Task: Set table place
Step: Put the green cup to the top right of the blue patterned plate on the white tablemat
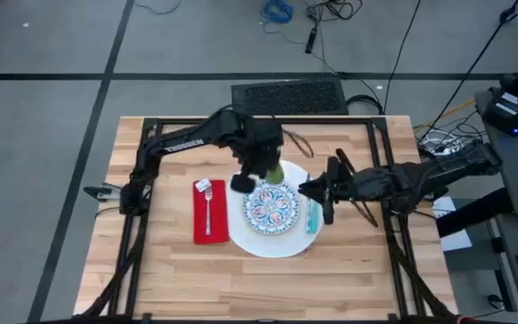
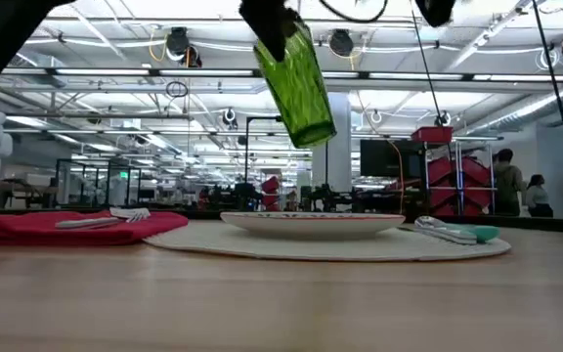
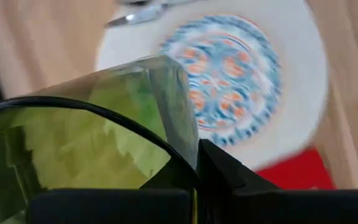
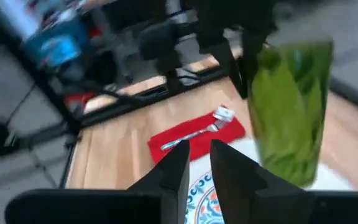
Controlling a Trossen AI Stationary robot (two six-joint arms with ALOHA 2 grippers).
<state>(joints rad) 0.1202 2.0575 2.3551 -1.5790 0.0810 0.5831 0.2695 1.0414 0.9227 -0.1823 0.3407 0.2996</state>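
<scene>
The left gripper (image 1: 261,169) is clamped on the olive-green tumbler (image 2: 299,80) and holds it tilted in the air, clear of the table (image 1: 331,270), above the 12 o'clock edge of the large white plate (image 1: 281,245). The small blue-patterned plate (image 1: 272,206) rests at that plate's centre, with the red napkin (image 1: 210,225) and the fork (image 1: 208,206) lying on it at 9 o'clock and the teal-handled spoon (image 1: 312,216) at 3 o'clock. The right gripper (image 4: 196,163) hovers at the plate's 3 o'clock side, its fingers nearly together and empty.
</scene>
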